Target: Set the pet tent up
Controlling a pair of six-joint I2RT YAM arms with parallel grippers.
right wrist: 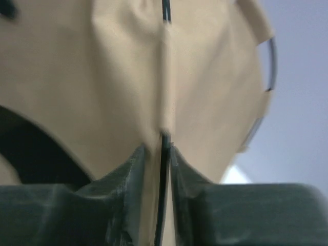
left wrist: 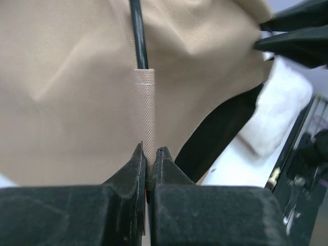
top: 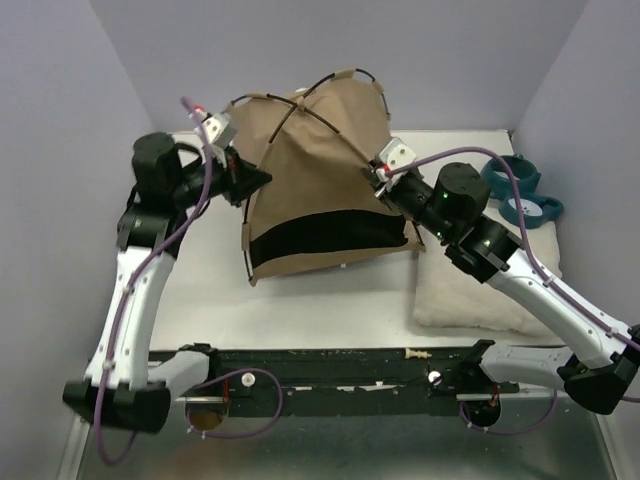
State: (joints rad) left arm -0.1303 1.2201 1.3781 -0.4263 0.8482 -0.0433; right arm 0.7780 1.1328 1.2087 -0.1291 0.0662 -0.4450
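Note:
The tan pet tent stands tilted at the middle of the table, its black base panel facing the camera and two thin black poles crossing at its top. My left gripper is shut on the tent's left side; in the left wrist view the jaws pinch a woven tan pole sleeve with a black pole entering it above. My right gripper is opening at the tent's right edge; the right wrist view shows a black pole and tan fabric between its jaws.
A white fluffy cushion lies at the right under my right arm. A teal bowl stand sits at the back right. Purple walls close in the left, back and right. A black rail runs along the near edge.

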